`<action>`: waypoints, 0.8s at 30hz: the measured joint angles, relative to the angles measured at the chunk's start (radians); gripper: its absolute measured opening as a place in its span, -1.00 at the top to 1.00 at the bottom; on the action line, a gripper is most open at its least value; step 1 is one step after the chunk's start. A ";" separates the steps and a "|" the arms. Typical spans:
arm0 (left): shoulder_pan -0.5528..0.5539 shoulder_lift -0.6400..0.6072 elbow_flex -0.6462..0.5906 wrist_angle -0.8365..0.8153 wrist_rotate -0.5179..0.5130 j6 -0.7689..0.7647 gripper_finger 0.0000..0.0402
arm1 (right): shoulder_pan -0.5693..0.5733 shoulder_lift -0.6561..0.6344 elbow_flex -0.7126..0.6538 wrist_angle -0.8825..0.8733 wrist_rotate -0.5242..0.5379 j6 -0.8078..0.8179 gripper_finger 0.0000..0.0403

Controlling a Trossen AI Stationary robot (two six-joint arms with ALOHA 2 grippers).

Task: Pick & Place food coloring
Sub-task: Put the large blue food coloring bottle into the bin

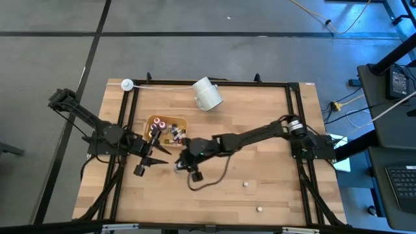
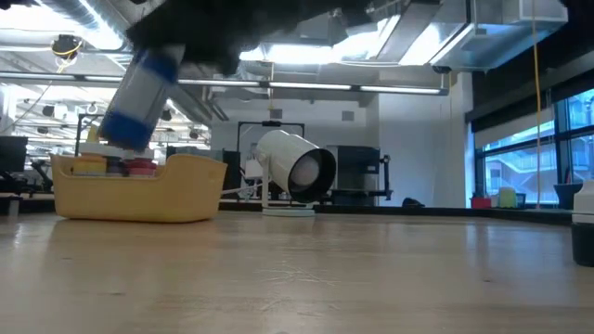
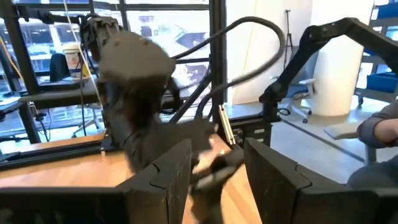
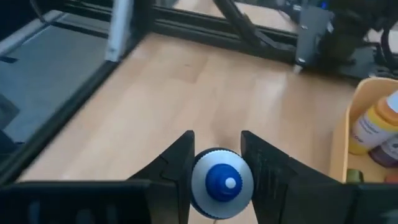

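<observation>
Blue-capped and whitish, a small food coloring dropper bottle [image 4: 222,182] sits pinched between the two dark fingers of the right gripper [image 4: 217,163], its round cap facing the wrist camera. From above, that gripper [image 1: 184,166] hangs over the light wooden tabletop [image 1: 260,162] just in front of the shallow yellow-orange tray [image 1: 151,121], with the right arm stretched across from the table's right side. In the low view the bottle [image 2: 139,90] hangs tilted in the air above the tray [image 2: 139,190], clear of the table surface, though the gripper above it is only a dark blur. The tray holds several more small bottles [image 1: 168,129] with reddish and dark caps; the right wrist view shows a yellow-orange one [image 4: 373,130] leaning against the tray's wall. The left gripper [image 1: 151,158] waits just beside the tray's left front corner, its fingers [image 3: 168,180] standing partly apart with nothing between them that I can make out. A large white cylindrical lamp stands on its base near the table's far edge, well apart from the tray. Two tiny pale objects, probably loose bottles, [image 1: 246,184] rest on the wood toward the near right.
</observation>
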 joint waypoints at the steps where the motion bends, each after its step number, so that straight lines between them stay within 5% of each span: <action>1: 0.000 -0.001 0.000 -0.002 0.000 0.002 0.28 | -0.007 0.025 0.032 -0.013 0.000 0.002 0.42; 8: 0.000 0.001 0.000 -0.004 0.007 0.002 0.26 | -0.030 0.163 0.172 -0.108 0.000 0.005 0.41; 18: 0.000 0.001 0.000 -0.006 0.016 -0.006 0.26 | -0.030 0.204 0.191 -0.142 0.000 0.002 0.41; 24: 0.000 0.001 0.000 -0.024 0.016 -0.029 0.26 | -0.030 0.205 0.187 -0.152 0.001 0.002 0.13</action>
